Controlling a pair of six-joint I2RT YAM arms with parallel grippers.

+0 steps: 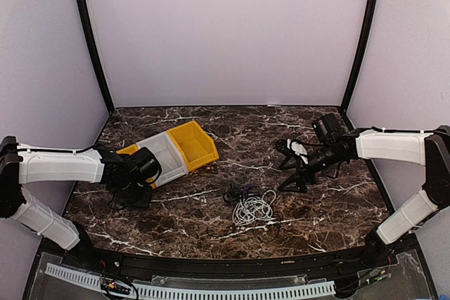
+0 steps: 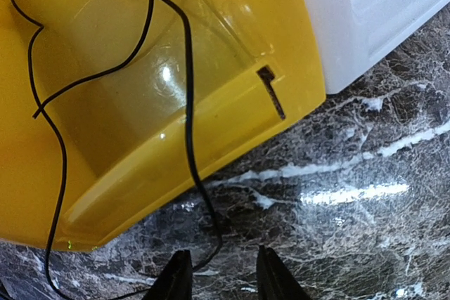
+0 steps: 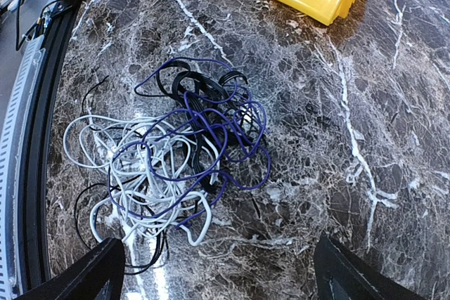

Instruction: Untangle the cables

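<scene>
The cables (image 1: 249,204) (image 3: 176,152) lie in 1 loose tangle of white, purple and black cords on the marble table (image 1: 337,209). They sit right of the white bin (image 1: 166,154), nearer the arm bases and well apart from it. The right gripper (image 3: 219,247) hangs on the far side of the tangle from that bin, its 2 fingers (image 3: 91,275) spread wide. The tangle lies just ahead of them and touches neither.

1 thin black cord (image 2: 188,103) trails over the yellow bin (image 2: 105,145) at the white bin's left. It runs down between the fingers of the left gripper (image 2: 221,275), which stand partly apart. I cannot tell whether they touch it.
</scene>
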